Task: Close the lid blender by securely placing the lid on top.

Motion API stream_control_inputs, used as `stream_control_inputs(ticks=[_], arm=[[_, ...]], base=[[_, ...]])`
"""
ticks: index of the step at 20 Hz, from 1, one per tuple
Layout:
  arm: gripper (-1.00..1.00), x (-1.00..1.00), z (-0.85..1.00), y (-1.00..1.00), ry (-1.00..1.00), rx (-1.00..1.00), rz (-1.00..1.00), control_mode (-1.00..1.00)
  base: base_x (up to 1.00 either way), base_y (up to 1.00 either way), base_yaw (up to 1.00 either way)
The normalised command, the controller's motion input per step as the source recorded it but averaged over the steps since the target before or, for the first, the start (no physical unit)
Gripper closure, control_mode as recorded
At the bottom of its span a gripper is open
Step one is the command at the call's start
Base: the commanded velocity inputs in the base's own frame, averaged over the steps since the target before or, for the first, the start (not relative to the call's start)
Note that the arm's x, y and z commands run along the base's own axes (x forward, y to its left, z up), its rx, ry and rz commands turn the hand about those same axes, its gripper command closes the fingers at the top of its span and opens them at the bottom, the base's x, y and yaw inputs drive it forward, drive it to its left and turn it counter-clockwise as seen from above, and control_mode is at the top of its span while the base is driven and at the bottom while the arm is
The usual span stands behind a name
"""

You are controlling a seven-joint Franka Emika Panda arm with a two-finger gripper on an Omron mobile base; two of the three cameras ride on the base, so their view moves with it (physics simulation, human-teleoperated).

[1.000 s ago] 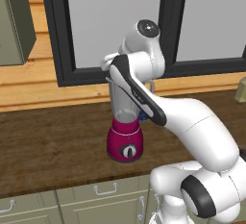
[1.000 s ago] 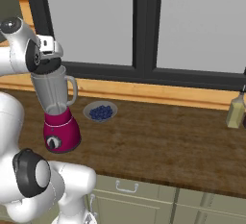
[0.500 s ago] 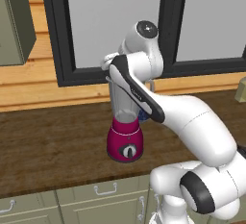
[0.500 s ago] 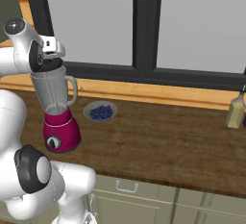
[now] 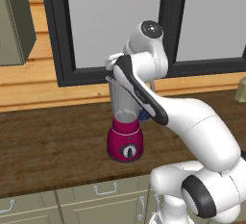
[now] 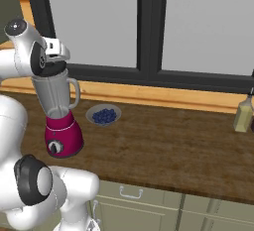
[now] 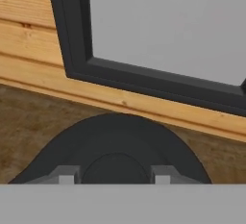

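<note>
— On the wooden worktop (image 6: 163, 141), what does the scene show, left to right?
— Blender (image 6: 60, 121) first, fingers (image 7: 68, 175) clenched on the black lid (image 7: 115, 153) at the jar's mouth; a bowl of blueberries (image 6: 103, 115) beside it, a bottle (image 6: 243, 114) far right.
— How best to finish?
— Probably by keeping the lid level and centred, pressing straight down before releasing.

both base views look forward and down from behind the arm, left and right, sharing the blender (image 5: 125, 136) (image 6: 60, 126), counter (image 5: 53, 146) (image 6: 173, 150) and window (image 5: 110, 16) (image 6: 144, 22). the hand view sits close above the lid (image 7: 115, 146), facing the window frame.
</note>
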Motion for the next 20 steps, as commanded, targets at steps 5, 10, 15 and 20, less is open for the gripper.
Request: stream_control_inputs(ticks=[5,10,15,20], arm=[[1.0,-0.21,0.0,-0.1,0.01,0.0,-0.02,-1.0],[1.0,-0.17,0.03,0.0,0.03,0.0,-0.02,-1.0],[1.0,-0.09,0.11,0.0,0.05,0.0,-0.02,-1.0],[1.0,-0.13,0.05,0.0,0.08,0.0,-0.02,-1.0]], base=[[0.0,0.0,0.0],[0.0,0.0,0.0],[0.0,0.0,0.0],[0.0,0.0,0.0]])
